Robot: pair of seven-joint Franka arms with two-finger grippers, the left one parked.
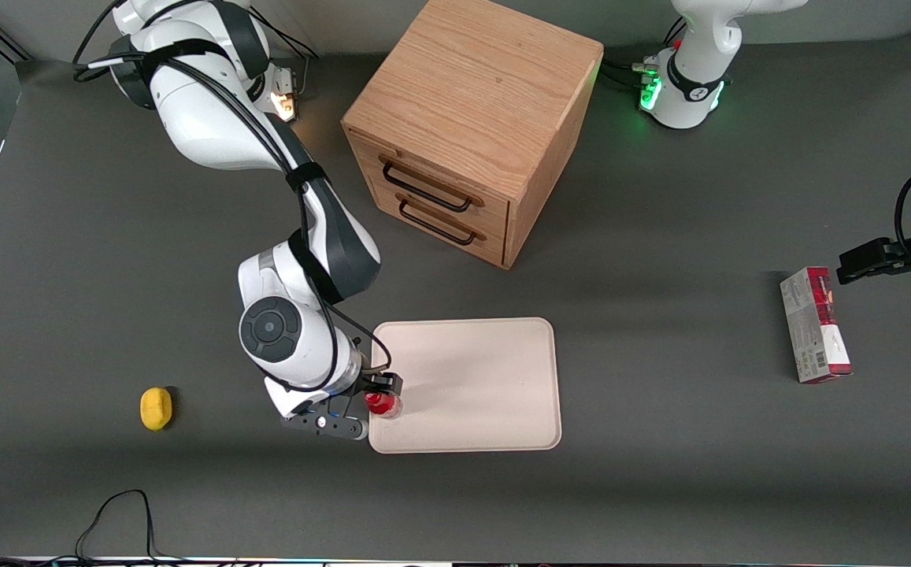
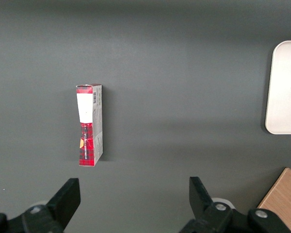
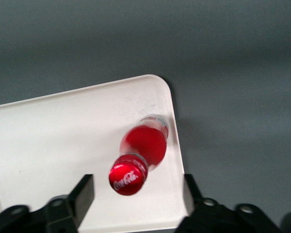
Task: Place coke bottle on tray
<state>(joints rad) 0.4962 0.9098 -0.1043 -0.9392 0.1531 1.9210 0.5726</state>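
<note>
The coke bottle (image 1: 383, 404), small and red with a red cap, stands upright on the cream-white tray (image 1: 479, 386), just inside the tray's corner nearest the front camera at the working arm's end. In the right wrist view the bottle (image 3: 140, 150) stands on the tray (image 3: 63, 141) close to its rim. My right gripper (image 1: 379, 391) hangs directly above the bottle. It is open (image 3: 137, 196): its fingers (image 3: 85, 194) stand wide apart on either side of the cap and do not touch it.
A wooden drawer cabinet (image 1: 463, 134) stands farther from the front camera than the tray. A yellow lemon-like object (image 1: 157, 409) lies toward the working arm's end. A red-and-white carton (image 1: 815, 324) lies toward the parked arm's end, also in the left wrist view (image 2: 89, 124).
</note>
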